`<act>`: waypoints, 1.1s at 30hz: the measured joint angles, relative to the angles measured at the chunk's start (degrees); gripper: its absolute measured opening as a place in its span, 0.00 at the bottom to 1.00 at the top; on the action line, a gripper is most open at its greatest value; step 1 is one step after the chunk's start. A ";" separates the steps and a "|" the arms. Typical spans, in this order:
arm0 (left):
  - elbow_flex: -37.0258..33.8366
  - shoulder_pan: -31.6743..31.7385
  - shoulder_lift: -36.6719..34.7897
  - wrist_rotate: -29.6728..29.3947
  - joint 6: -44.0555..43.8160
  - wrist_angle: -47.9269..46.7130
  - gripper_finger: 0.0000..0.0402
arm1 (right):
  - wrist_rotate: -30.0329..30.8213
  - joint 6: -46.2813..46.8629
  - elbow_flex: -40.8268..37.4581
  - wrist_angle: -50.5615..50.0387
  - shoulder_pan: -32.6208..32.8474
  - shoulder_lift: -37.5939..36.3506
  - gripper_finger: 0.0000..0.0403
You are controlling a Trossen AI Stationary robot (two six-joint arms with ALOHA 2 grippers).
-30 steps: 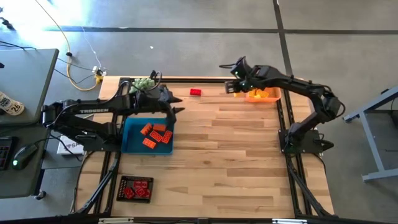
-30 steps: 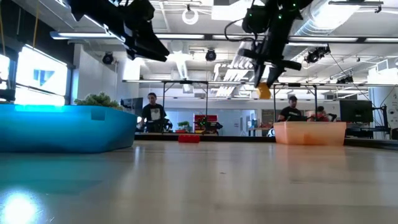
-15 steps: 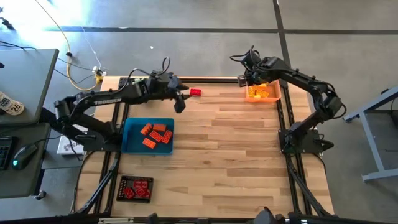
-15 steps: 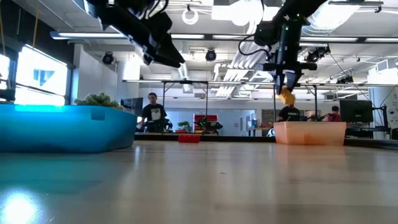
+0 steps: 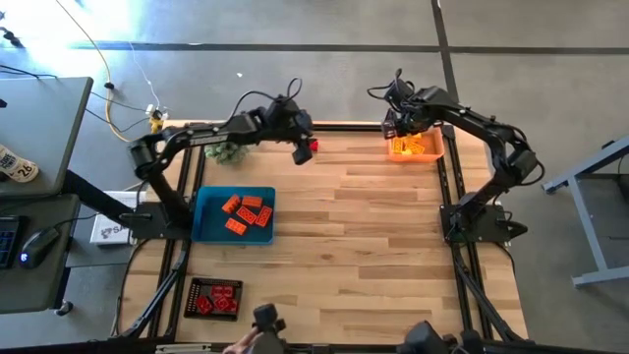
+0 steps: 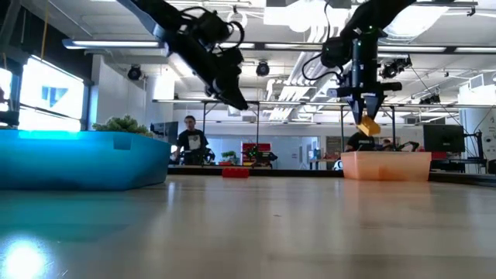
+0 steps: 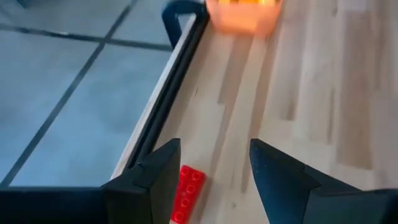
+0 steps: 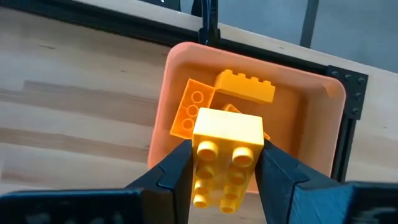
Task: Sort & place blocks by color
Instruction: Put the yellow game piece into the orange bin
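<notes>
Right gripper (image 6: 369, 116) clamps yellow block (image 6: 370, 124) above orange tray (image 6: 385, 165); blue tray (image 6: 77, 159) sits near table's (image 6: 256, 225) left edge.

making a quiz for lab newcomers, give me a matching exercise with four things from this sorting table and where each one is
Things:
1. yellow block
2. red block
3. orange blocks
4. left gripper

Places:
A. in the blue tray
B. loose on the table by the far edge
C. above the red block, jaws open
D. in the right gripper, over the orange tray

Pairs: 1-D, 2-B, 3-A, 4-C
</notes>
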 joint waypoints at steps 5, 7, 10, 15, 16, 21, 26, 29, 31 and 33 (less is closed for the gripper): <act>5.11 1.26 5.57 -0.02 3.21 -4.49 0.45 | 0.41 -1.33 0.00 -0.08 -0.30 2.08 0.30; 6.39 1.65 7.31 -0.18 3.68 -5.33 0.45 | 0.37 -2.52 0.00 -0.30 -0.30 3.41 0.30; 8.41 2.05 9.43 -0.73 3.95 -6.21 0.45 | 0.38 -3.99 0.00 -0.58 -0.29 5.45 0.30; 9.75 2.06 11.89 -1.86 5.15 -6.33 0.45 | 2.50 -7.11 0.00 -0.51 -0.30 9.22 0.30; 9.77 2.10 12.25 -1.95 5.44 -6.31 0.45 | 2.52 -7.49 0.00 -0.52 -0.31 9.95 0.30; 9.81 2.41 14.14 -1.92 6.32 -6.47 0.45 | 3.62 -8.90 0.00 -0.38 -0.38 12.84 0.31; 9.81 2.69 14.80 -2.43 8.95 -6.43 0.45 | 6.89 -9.98 0.00 -0.05 -0.25 13.24 0.32; 9.81 2.65 14.92 -5.32 10.07 -6.49 0.45 | 7.41 -11.34 0.00 -0.08 -0.23 13.23 0.36; 9.81 2.65 14.96 -6.70 10.78 -6.79 0.45 | 7.21 -11.93 0.00 -0.03 -0.23 13.23 0.40; 9.81 2.65 14.96 -7.81 11.65 -7.36 0.45 | 7.21 -12.49 0.00 0.24 -0.23 13.24 0.44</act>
